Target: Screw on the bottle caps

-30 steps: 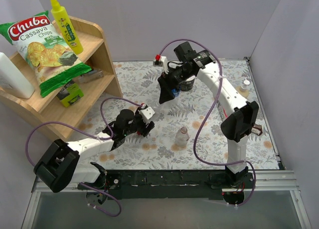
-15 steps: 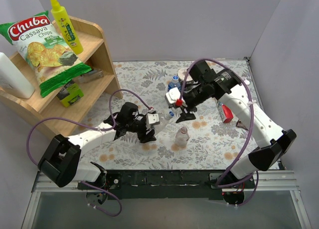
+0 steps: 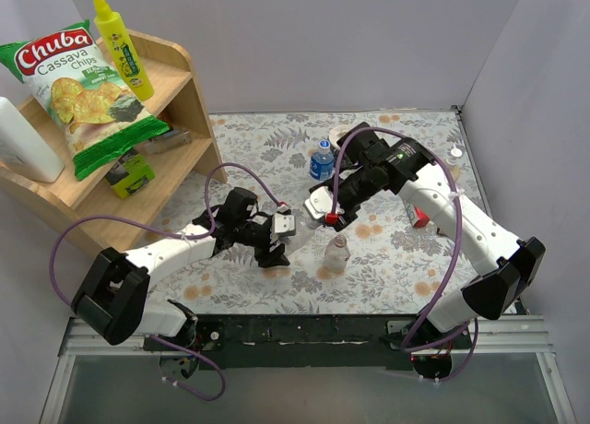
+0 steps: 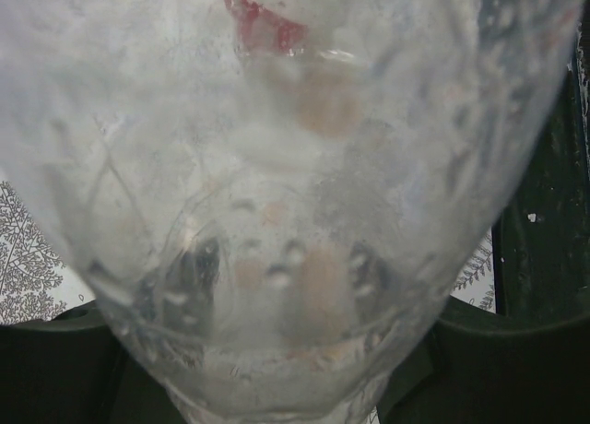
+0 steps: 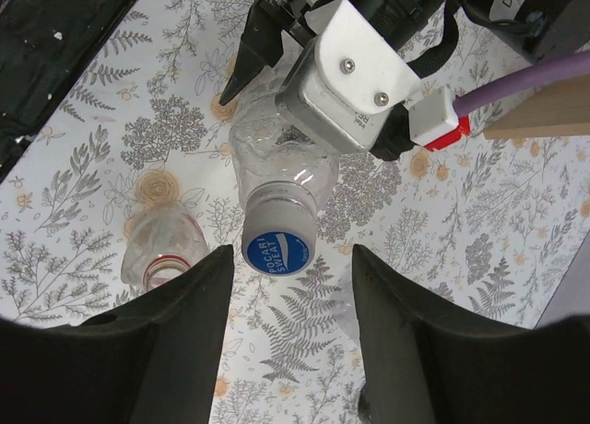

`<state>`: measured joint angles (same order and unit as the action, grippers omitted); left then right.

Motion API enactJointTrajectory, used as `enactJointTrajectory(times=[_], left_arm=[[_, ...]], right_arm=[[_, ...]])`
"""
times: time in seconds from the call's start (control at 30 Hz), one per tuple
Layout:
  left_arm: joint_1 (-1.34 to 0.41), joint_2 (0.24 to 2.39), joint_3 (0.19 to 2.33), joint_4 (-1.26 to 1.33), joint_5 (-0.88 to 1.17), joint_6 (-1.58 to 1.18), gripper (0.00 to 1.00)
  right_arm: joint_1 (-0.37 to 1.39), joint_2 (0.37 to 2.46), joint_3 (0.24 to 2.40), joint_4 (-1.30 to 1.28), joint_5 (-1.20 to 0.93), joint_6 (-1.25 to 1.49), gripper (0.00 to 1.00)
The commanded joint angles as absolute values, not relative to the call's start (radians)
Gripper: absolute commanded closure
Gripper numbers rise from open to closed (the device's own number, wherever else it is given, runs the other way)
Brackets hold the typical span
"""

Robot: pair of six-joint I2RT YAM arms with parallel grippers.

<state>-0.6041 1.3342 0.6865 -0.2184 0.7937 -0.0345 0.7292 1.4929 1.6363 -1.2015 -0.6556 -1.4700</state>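
Your left fingers [image 5: 247, 60] are clenched on the body of the clear bottle [image 5: 265, 161] and hold it above the desk [image 3: 249, 147], tilted so that its neck points right and a little far, toward your other arm. The blue cap [image 5: 279, 254] sits on that neck. In the right wrist view it shows you its flat top at a slant, so the long axis of the bottle is tilted from the approach line of your right fingers [image 5: 184, 336]. These are released, one on each side of the cap and not touching it, and the cap lies nearly in the middle of the gap, somewhat beyond the tips. The right arm is therefore the one to do the turning. I judge that you need to advance along this axis, close on the rim of the cap and rotate about the same axis; off that line, the cap may go on crooked. An uncapped bottle [image 5: 157, 253] stands on the desk near the cap, so take care not to knock it.
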Motion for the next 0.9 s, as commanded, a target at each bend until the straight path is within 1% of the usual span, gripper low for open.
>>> enactJointTrajectory(times=[0.0,0.13,0.17,0.2,0.23,0.3,0.33,0.4,0.43,0.47,0.53,0.57,0.6,0.63,0.7,0.77,0.8,0.87], left_arm=[[-0.600,1.335,0.729,-0.235,0.838,-0.005,1.00],[-0.600,1.338,0.729,-0.232,0.838,-0.005,1.00],[-0.600,1.338,0.727,-0.227,0.838,-0.005,1.00],[-0.598,1.338,0.727,-0.219,0.833,-0.006,1.00],[-0.600,1.336,0.721,-0.206,0.809,-0.026,1.00],[-0.600,1.336,0.716,-0.137,0.772,-0.075,1.00],[-0.600,1.336,0.713,-0.118,0.753,-0.109,1.00],[-0.600,1.322,0.693,-0.014,0.686,-0.150,1.00],[-0.600,1.290,0.677,0.055,0.640,-0.222,1.00],[-0.601,1.273,0.632,0.187,0.552,-0.260,1.00],[-0.601,1.227,0.591,0.315,0.433,-0.313,1.00],[-0.617,1.218,0.562,0.418,0.370,-0.345,1.00],[-0.627,1.213,0.555,0.452,0.254,-0.344,1.00],[-0.638,1.213,0.554,0.474,0.211,-0.334,1.00],[-0.666,1.224,0.554,0.524,0.099,-0.324,1.00],[-0.679,1.248,0.564,0.511,0.068,-0.311,1.00],[-0.684,1.259,0.581,0.494,0.051,-0.308,1.00],[-0.687,1.279,0.604,0.421,-0.021,-0.334,1.00]], right_arm=[[0.744,1.466,1.626,-1.190,-0.654,-1.529,0.43],[0.747,1.479,1.626,-1.195,-0.644,-1.532,0.51],[0.747,1.488,1.629,-1.195,-0.641,-1.526,0.57],[0.747,1.493,1.634,-1.195,-0.640,-1.507,0.60],[0.747,1.503,1.643,-1.204,-0.641,-1.490,0.66],[0.747,1.543,1.687,-1.207,-0.653,-1.428,0.70],[0.747,1.563,1.706,-1.209,-0.655,-1.319,0.73],[0.746,1.643,1.788,-1.227,-0.675,-1.206,0.75],[0.742,1.675,1.819,-1.239,-0.680,-1.081,0.77],[0.741,1.751,1.863,-1.268,-0.684,-1.006,0.79],[0.723,1.834,2.001,-1.305,-0.716,-0.872,0.81],[0.715,1.908,2.034,-1.308,-0.724,-0.688,0.81],[0.706,1.936,2.074,-1.305,-0.744,-0.608,0.82],[0.680,1.947,2.056,-1.292,-0.767,-0.542,0.86],[0.661,1.957,2.013,-1.244,-0.811,-0.378,0.90],[0.634,1.988,1.987,-1.223,-0.859,-0.278,0.96],[0.623,1.999,1.983,-1.198,-0.908,-0.162,0.97],[0.620,1.997,2.003,-1.181,-0.897,-0.160,0.85]])
